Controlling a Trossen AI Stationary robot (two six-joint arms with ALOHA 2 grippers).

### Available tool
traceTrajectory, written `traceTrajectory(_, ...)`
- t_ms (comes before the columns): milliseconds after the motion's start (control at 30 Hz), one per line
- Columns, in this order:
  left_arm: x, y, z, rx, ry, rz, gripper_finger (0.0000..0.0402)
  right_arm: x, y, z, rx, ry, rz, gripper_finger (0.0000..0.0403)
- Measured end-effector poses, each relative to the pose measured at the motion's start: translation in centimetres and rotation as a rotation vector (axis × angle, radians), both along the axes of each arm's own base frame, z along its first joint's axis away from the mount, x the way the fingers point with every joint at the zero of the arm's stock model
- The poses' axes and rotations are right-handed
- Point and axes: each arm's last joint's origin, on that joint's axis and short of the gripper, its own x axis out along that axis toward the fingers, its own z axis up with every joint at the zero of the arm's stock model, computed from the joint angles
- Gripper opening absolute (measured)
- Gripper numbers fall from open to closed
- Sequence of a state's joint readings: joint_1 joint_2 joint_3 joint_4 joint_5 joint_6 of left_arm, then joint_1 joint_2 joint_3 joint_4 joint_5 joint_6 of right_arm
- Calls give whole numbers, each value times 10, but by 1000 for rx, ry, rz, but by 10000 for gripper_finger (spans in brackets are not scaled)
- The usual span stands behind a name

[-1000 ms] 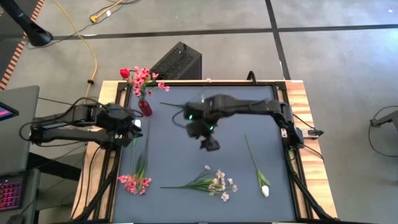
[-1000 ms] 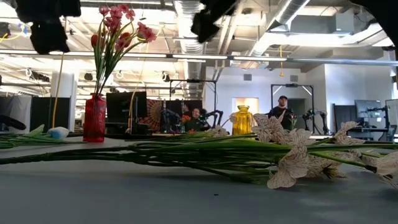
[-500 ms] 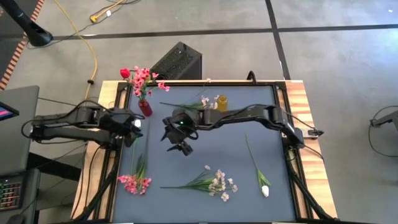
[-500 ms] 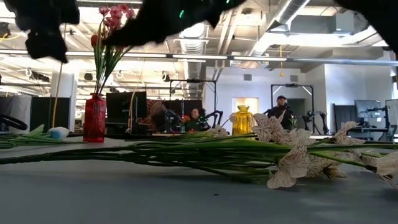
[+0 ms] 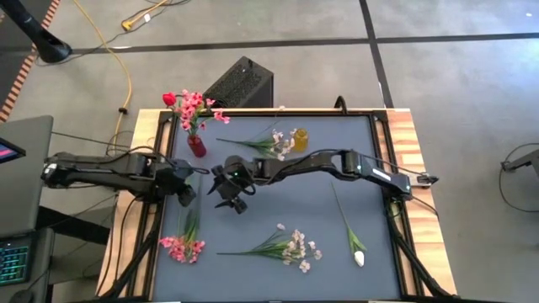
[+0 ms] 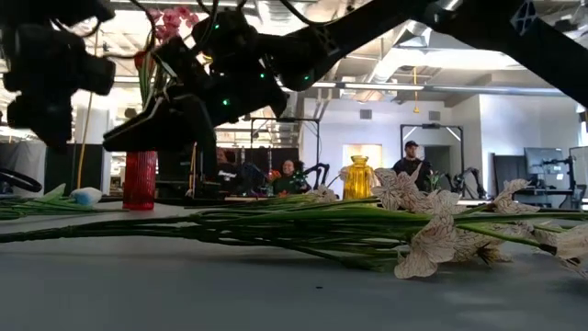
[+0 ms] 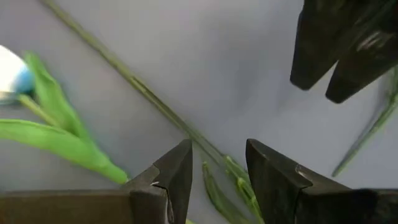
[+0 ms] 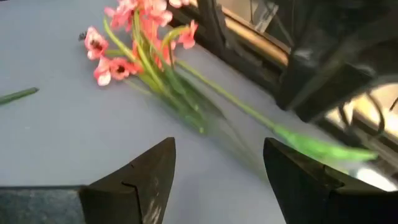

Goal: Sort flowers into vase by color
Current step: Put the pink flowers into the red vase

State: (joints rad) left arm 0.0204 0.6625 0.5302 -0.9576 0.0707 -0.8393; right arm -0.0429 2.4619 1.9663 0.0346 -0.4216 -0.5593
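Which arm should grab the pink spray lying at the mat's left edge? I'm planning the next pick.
Probably the left. Its claw hangs open right over that stem, above the pink spray. The right claw, also open, has reached across the mat and sits farther from it.

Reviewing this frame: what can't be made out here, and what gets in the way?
- High view: the white tulip beside the left gripper is hidden under that arm.
- Low view: the red vase is partly covered by the dark right gripper.
- Right wrist view: the pink spray's stem blurs out towards the table edge.
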Motion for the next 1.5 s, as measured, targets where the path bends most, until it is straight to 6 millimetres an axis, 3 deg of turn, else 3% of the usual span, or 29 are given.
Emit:
traceTrajectory(167, 14, -1, -16, -35, 75, 44, 138, -7, 0, -2, 14, 118, -8, 269)
traceTrajectory(367, 26, 0, -30, 26, 193, 101, 138, -18, -9, 18, 17, 196, -24, 269)
traceTrajectory(567, 38, 1, -44, 48, 276, 102, 138, -23, -19, 15, 21, 255, -47, 269)
traceTrajectory(1067, 56, -2, -71, 101, 375, 102, 131, -31, -11, 8, 26, 373, -33, 269)
traceTrajectory(1300, 56, -9, -71, 101, 365, 68, 73, -34, -8, 5, 26, 420, -28, 269)
traceTrajectory(1500, 62, -18, -52, 101, 243, 33, 6, -33, 0, 5, -40, 409, -56, 269)
